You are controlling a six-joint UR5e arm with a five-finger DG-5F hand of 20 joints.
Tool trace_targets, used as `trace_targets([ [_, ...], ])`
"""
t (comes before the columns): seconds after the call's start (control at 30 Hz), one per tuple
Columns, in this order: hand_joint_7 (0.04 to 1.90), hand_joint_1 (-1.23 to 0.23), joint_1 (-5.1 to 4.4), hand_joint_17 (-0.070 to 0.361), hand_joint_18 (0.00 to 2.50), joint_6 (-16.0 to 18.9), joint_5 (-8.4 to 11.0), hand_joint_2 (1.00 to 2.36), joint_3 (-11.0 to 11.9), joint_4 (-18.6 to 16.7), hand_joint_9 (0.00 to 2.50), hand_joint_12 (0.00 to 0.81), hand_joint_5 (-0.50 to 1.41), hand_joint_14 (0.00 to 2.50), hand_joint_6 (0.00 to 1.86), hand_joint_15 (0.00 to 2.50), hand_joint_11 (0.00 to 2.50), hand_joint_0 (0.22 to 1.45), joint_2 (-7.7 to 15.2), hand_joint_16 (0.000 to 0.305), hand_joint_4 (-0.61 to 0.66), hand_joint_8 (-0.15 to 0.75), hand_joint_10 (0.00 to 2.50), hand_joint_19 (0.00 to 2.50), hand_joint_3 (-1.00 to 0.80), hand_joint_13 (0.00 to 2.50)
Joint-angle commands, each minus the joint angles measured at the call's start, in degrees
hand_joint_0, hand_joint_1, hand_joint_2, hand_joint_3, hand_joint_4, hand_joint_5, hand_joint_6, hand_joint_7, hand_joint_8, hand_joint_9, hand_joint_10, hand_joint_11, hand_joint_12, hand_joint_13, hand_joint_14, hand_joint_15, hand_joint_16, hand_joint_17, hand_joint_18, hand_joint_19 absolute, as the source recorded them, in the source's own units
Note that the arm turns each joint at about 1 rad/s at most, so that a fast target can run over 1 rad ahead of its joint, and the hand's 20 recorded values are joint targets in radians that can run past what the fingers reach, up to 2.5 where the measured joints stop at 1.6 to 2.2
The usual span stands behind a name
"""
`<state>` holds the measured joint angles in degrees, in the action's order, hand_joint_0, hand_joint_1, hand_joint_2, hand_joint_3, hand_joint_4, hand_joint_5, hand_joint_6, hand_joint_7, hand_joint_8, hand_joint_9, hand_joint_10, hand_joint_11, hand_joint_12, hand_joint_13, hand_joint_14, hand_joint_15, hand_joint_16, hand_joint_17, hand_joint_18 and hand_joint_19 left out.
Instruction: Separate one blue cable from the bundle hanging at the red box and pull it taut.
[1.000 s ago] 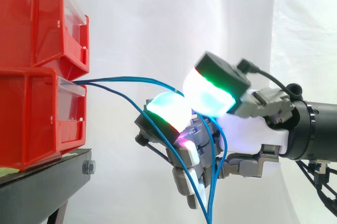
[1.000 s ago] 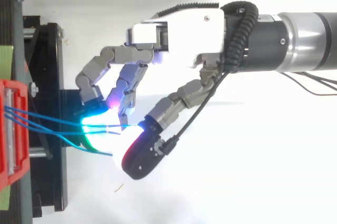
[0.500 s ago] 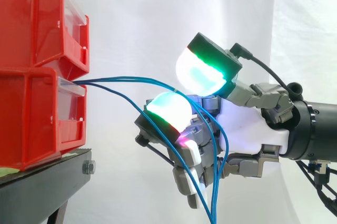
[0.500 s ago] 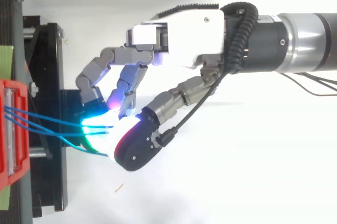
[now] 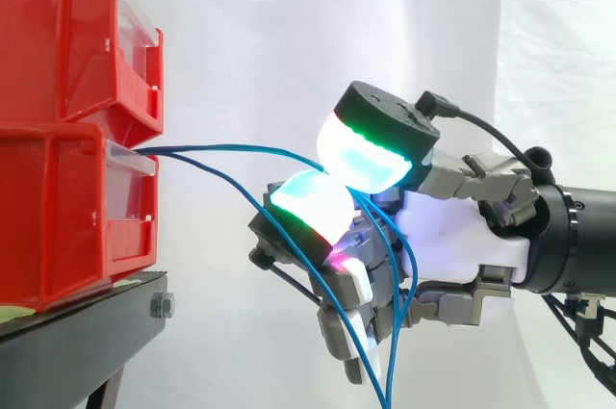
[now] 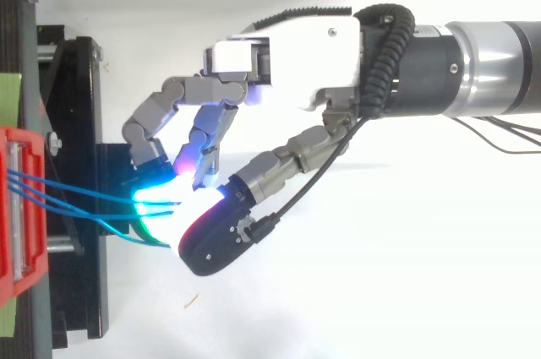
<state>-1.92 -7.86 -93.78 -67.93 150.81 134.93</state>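
1. Two red plastic bins (image 5: 67, 197) sit one on top of the other on a black metal stand (image 5: 77, 337), at the left of the side view.
2. Some thin blue cables (image 5: 207, 147) come out of the front of the lower bin.
3. The cables bend across the open space to the robot's hand (image 5: 462, 236).
4. The hand is near the bins but does not touch them.
5. Its fingers are curled in.
6. The big glowing thumb pad (image 5: 371, 154) sits on top of a glowing finger pad (image 5: 308, 202).
7. The upper cables go in between these two pads, so the hand is pinching them.
8. One cable runs lower and passes across the fingers under the pads.
9. Past the pads, the cables hang down in front of the palm.
10. The cables are curved and look slack.
11. From above, the hand (image 6: 287, 46) reaches toward the bins, with the cables side by side.
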Motion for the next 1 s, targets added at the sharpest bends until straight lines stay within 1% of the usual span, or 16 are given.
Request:
trace_targets([
  [0.0, 1.30, -0.94, -0.01, 0.102, 0.97, -0.13, 0.00, 1.01, -0.10, 0.10, 0.96, 0.405, -0.18, 0.02, 0.92, 0.55, 0.86, 0.77, 0.07, 0.046, -0.01, 0.365, 0.02, 0.50, -0.32, 1.00],
  [0.03, 1.28, -0.95, 0.08, 0.100, 0.95, -0.22, 0.00, 1.01, -0.45, -0.16, 0.96, 0.394, -0.18, 0.02, 0.92, 0.55, 0.86, 0.81, -0.01, 0.045, 0.00, 0.361, 0.02, 0.51, -0.39, 0.99],
  [0.1, 1.26, -0.95, 0.08, 0.098, 0.94, -0.22, 0.00, 1.00, -0.63, -0.25, 0.97, 0.389, -0.18, 0.02, 0.93, 0.55, 0.87, 0.83, -0.01, 0.044, -0.02, 0.357, 0.02, 0.50, -0.46, 0.98],
  [0.17, 1.24, -0.94, -0.01, 0.098, 0.94, -0.22, 0.00, 1.00, -0.63, -0.43, 0.98, 0.387, -0.17, 0.02, 0.93, 0.56, 0.87, 0.84, -0.01, 0.044, -0.01, 0.356, 0.02, 0.51, -0.50, 0.99],
  [0.23, 1.23, -0.94, -0.01, 0.098, 0.95, -0.22, 0.00, 1.00, -0.63, -0.43, 0.97, 0.386, -0.17, 0.02, 0.93, 0.55, 0.87, 0.83, -0.01, 0.044, 0.02, 0.353, 0.02, 0.50, -0.50, 0.99],
  [0.27, 1.22, -0.94, -0.01, 0.098, 0.97, -0.22, 0.00, 1.00, -0.63, -0.43, 0.98, 0.385, -0.17, 0.02, 0.93, 0.54, 0.87, 0.79, -0.01, 0.044, 0.06, 0.351, 0.02, 0.48, -0.50, 1.00],
  [0.33, 1.21, -0.92, -0.01, 0.098, 0.98, -0.22, 0.00, 1.00, -0.63, -0.43, 1.00, 0.389, -0.16, 0.02, 0.92, 0.55, 0.88, 0.72, -0.01, 0.043, 0.09, 0.359, 0.02, 0.50, -0.50, 1.01],
  [0.37, 1.12, -0.88, 0.08, 0.098, 0.98, -0.13, 0.00, 1.00, -0.71, -0.43, 1.00, 0.388, -0.16, 0.02, 0.93, 0.55, 0.88, 0.66, -0.01, 0.044, 0.10, 0.363, 0.02, 0.50, -0.50, 1.01],
  [0.4, 1.12, -0.85, 0.08, 0.100, 0.98, -0.13, 0.00, 1.00, -0.71, -0.43, 1.01, 0.395, -0.16, 0.02, 0.92, 0.55, 0.87, 0.62, -0.01, 0.045, 0.11, 0.368, 0.02, 0.51, -0.50, 1.02],
  [0.5, 1.15, -0.82, 0.17, 0.104, 1.00, 0.04, 0.00, 1.00, -0.63, -0.43, 1.02, 0.403, -0.16, 0.02, 0.91, 0.56, 0.86, 0.57, -0.01, 0.046, 0.12, 0.375, 0.02, 0.52, -0.50, 1.02],
  [0.57, 1.16, -0.75, 0.17, 0.107, 1.01, 0.22, 0.00, 1.00, -0.63, -0.51, 1.03, 0.410, -0.15, 0.02, 0.90, 0.56, 0.85, 0.55, -0.01, 0.048, 0.13, 0.382, 0.02, 0.53, -0.50, 1.03],
  [0.8, 1.15, -0.62, 0.17, 0.114, 1.03, 0.22, 0.00, 1.00, -0.63, -0.51, 1.06, 0.420, -0.15, 0.02, 0.87, 0.56, 0.84, 0.53, -0.01, 0.051, 0.15, 0.392, 0.02, 0.55, -0.50, 1.05],
  [0.87, 1.14, -0.56, 0.17, 0.107, 1.01, 0.22, 0.00, 1.00, -0.71, -0.51, 1.05, 0.404, -0.15, 0.02, 0.87, 0.56, 0.83, 0.59, -0.01, 0.048, 0.14, 0.378, 0.02, 0.57, -0.50, 1.05],
  [0.9, 1.17, -0.56, 0.17, 0.107, 1.01, 0.22, 0.00, 1.00, -0.63, -0.51, 1.06, 0.405, -0.15, 0.02, 0.86, 0.56, 0.83, 0.62, -0.01, 0.047, 0.13, 0.378, 0.02, 0.57, -0.50, 1.06],
  [0.93, 1.18, -0.56, 0.17, 0.107, 1.01, 0.22, 0.00, 1.00, -0.63, -0.51, 1.06, 0.405, -0.14, 0.02, 0.86, 0.56, 0.84, 0.62, -0.01, 0.048, 0.13, 0.379, 0.02, 0.58, -0.50, 1.06],
  [0.97, 1.22, -0.61, 0.17, 0.109, 1.01, 0.22, 0.00, 1.01, -0.71, -0.51, 1.07, 0.408, -0.14, 0.02, 0.87, 0.56, 0.84, 0.62, -0.01, 0.048, 0.12, 0.383, 0.02, 0.59, -0.38, 1.06],
])
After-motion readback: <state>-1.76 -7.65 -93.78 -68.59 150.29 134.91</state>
